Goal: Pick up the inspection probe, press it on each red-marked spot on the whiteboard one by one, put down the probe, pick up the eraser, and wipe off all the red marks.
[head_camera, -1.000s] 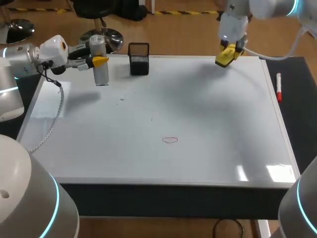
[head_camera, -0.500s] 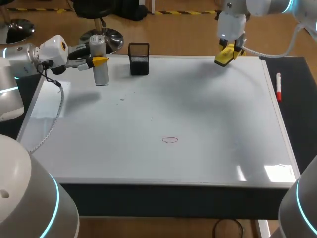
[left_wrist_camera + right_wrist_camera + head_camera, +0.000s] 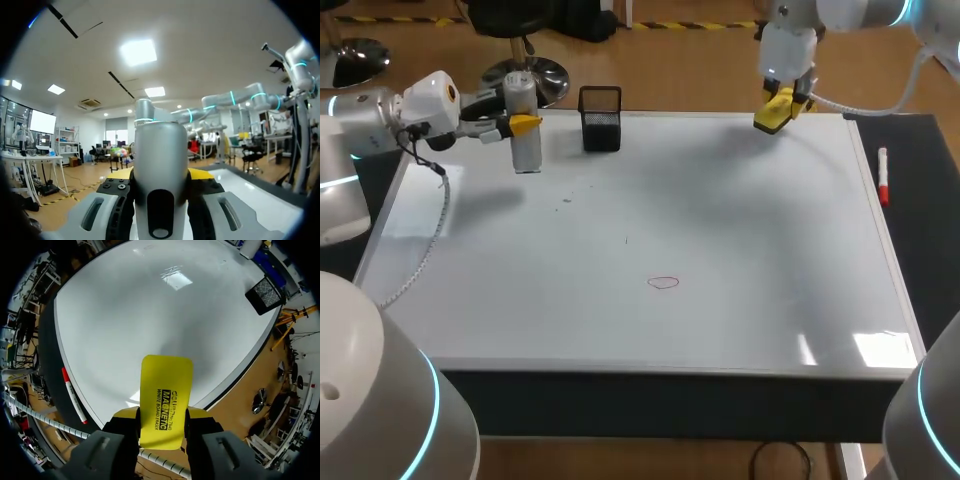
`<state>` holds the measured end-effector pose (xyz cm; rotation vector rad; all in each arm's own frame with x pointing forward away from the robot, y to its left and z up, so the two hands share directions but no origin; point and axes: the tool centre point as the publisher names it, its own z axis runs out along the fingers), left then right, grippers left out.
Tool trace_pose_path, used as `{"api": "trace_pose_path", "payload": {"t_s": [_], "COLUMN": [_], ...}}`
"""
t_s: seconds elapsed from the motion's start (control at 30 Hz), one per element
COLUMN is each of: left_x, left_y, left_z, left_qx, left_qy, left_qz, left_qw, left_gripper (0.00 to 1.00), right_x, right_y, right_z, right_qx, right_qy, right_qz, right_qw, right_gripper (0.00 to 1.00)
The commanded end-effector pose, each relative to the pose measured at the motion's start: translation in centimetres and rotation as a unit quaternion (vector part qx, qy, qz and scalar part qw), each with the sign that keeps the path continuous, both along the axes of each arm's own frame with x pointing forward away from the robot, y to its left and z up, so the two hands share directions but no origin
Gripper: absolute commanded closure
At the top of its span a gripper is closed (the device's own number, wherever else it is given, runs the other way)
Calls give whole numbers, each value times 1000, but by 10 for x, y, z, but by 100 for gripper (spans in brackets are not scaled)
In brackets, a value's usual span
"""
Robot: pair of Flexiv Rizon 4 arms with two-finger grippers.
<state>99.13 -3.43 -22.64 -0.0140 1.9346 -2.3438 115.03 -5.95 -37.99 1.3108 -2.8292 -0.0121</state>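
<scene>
The whiteboard [image 3: 740, 230] is shown with the upright probe [image 3: 526, 148] clamped in the left jaws, well apart from the red mark [image 3: 663, 283], behind-left of it, and the eraser [image 3: 772, 116] clamped in the right jaws behind-right of it; little is changed from earlier, only the eraser and the probe nudged slightly.

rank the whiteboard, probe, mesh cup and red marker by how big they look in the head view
1. whiteboard, by far the largest
2. probe and mesh cup: too alike to rank; the probe is taller, the cup wider
3. red marker, thin and smallest
</scene>
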Motion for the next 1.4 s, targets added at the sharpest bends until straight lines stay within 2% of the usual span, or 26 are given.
{"api": "trace_pose_path", "payload": {"t_s": [0.03,0.4,0.67,0.9,1.2,1.4], "left_x": [-19,-84,-134,-170,-209,-220], "left_y": [-17,-76,-141,-178,-200,-207], "left_z": [2,9,4,-8,-33,-49], "left_qx": [-5,-19,-15,-21,-17,-15], "left_qy": [-1,-5,0,10,23,36], "left_qz": [-10,-93,-191,-249,-290,-303], "left_qw": [1000,995,982,968,957,952], "left_gripper": [100,100,100,100,100,100], "right_x": [2,2,2,2,2,2], "right_y": [0,0,0,0,0,0], "right_z": [1,1,1,1,1,1], "right_qx": [-2,-2,-2,-2,-2,-2], "right_qy": [2,2,2,2,2,2], "right_qz": [1,1,1,1,1,1], "right_qw": [1000,1000,1000,1000,1000,1000], "right_gripper": [100,100,100,100,100,100]}}
